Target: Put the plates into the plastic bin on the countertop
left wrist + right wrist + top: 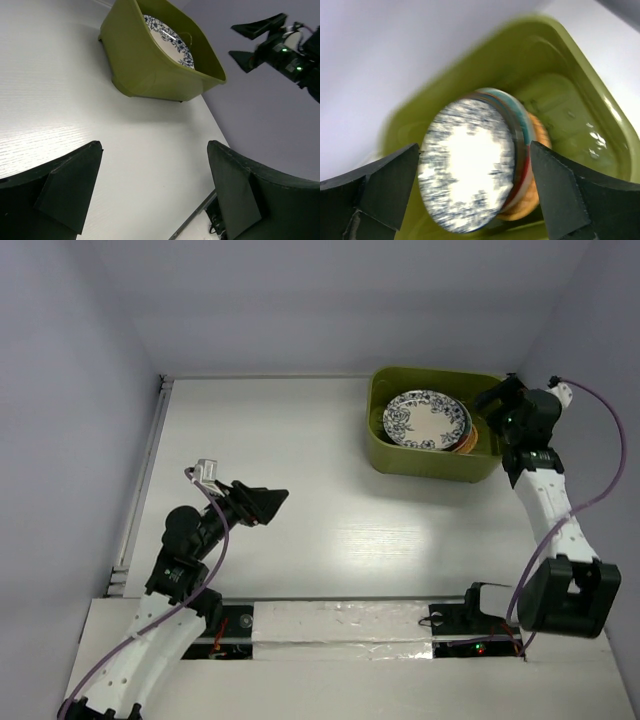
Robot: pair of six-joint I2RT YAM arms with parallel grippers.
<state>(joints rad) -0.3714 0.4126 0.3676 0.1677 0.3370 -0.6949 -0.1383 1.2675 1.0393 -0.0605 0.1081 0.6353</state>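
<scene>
The plates [428, 420] are lying stacked in the plastic bin [425, 468] at the far right of the counter [300, 440], blue-floral one topmost. The right gripper [492, 400] is hovering above them, wide and empty; the left gripper [275, 500] is hanging wide, well apart. Placing is looking finished; the next move likely calls for lifting clear.

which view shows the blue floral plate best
Top external: the round white plate with blue floral pattern shows sharp and whole in the olive-green rectangular plastic bin. Left wrist shows only a part above the bin wall; right wrist shows it whole but motion-blurred.
</scene>
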